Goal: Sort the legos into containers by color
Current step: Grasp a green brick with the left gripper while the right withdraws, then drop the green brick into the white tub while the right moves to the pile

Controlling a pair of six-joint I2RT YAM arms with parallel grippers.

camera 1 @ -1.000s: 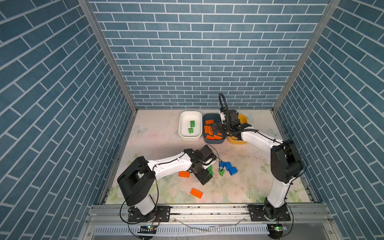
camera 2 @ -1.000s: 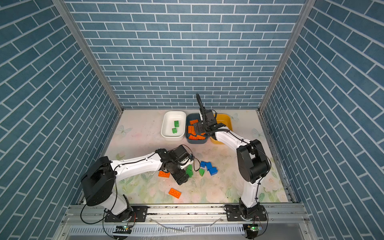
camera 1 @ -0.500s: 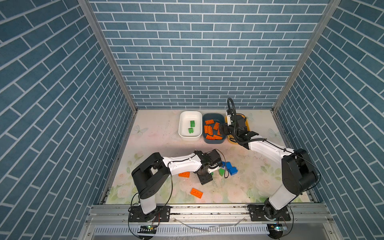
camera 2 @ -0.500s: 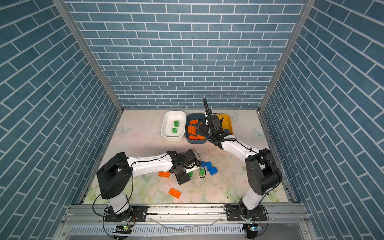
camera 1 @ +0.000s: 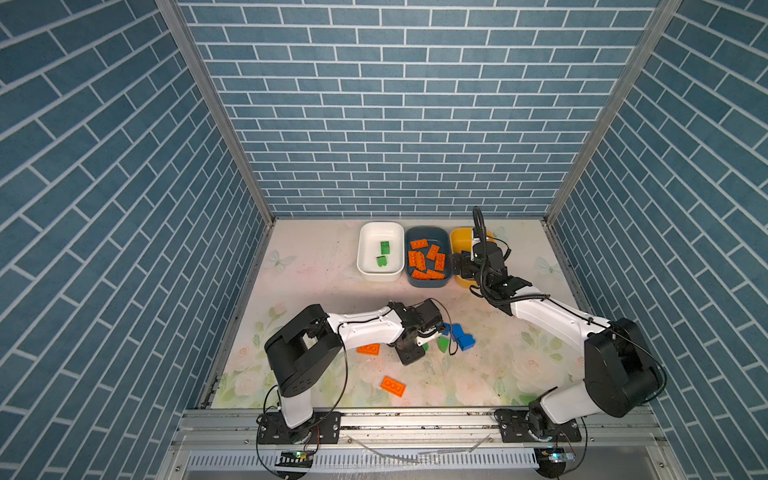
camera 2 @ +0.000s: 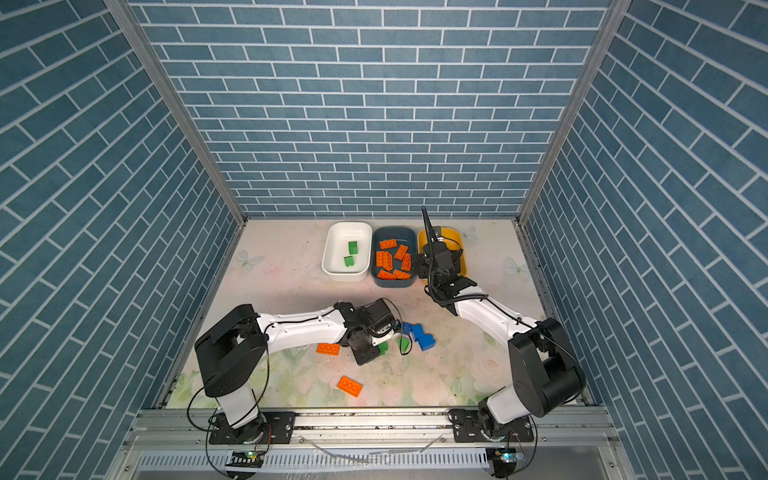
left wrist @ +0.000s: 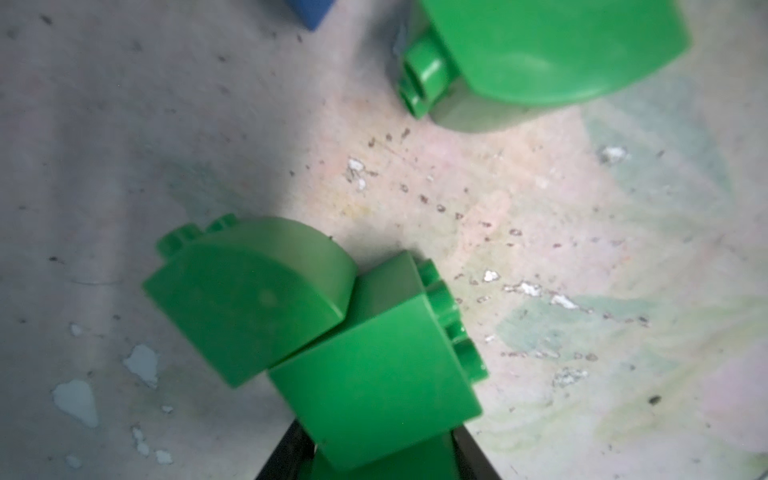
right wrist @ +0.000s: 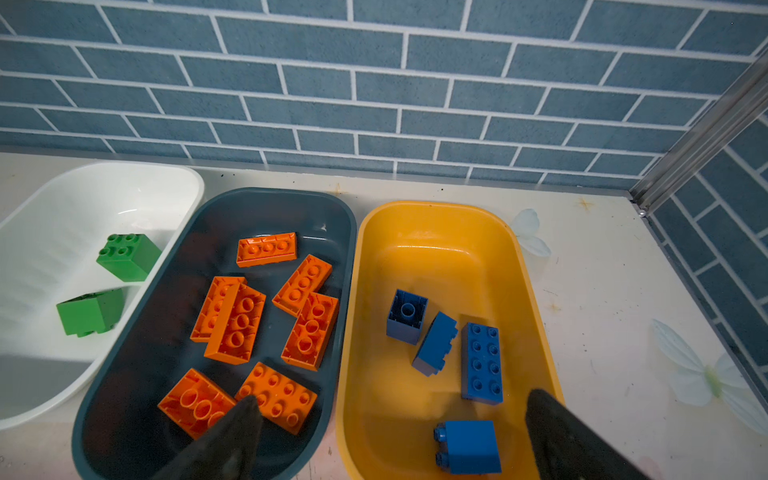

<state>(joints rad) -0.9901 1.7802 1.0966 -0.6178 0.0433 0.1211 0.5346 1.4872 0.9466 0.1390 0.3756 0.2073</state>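
3 tubs are sitting side by side along the far edge of the desk (camera 1: 316, 266), right of its middle. The white tub (right wrist: 50, 374) is holding 2 green bricks (right wrist: 129, 257). The teal tub (right wrist: 274, 212) is carrying 7 orange plates (right wrist: 267, 248), 2 of them overlapping. The yellow tub (right wrist: 436, 266) is holding 4 blue bricks (right wrist: 482, 363).

Nearer the desk's front edge, 2 loose orange plates (camera 1: 392, 386) are lying well apart, one of them partly under the left arm. A tight blue cluster (camera 1: 461, 336) is showing at least 2 bricks, and its exact count cannot be told. 3 loose green pieces are lying just beside it.

The left gripper (left wrist: 376, 457) is clenching the square green brick (left wrist: 374, 374), with its 2 dark fingers (left wrist: 278, 461) pressing on opposite sides. That brick is lying on its side with its studs pointing sideways, and it is touching the rounded green brick (left wrist: 249, 307). The second rounded green brick (left wrist: 540, 50) is lying apart from the pair.

The right gripper (right wrist: 392, 415) is hovering over the near ends of the teal and yellow tubs. Its jaws are spreading wide and are holding and touching nothing.
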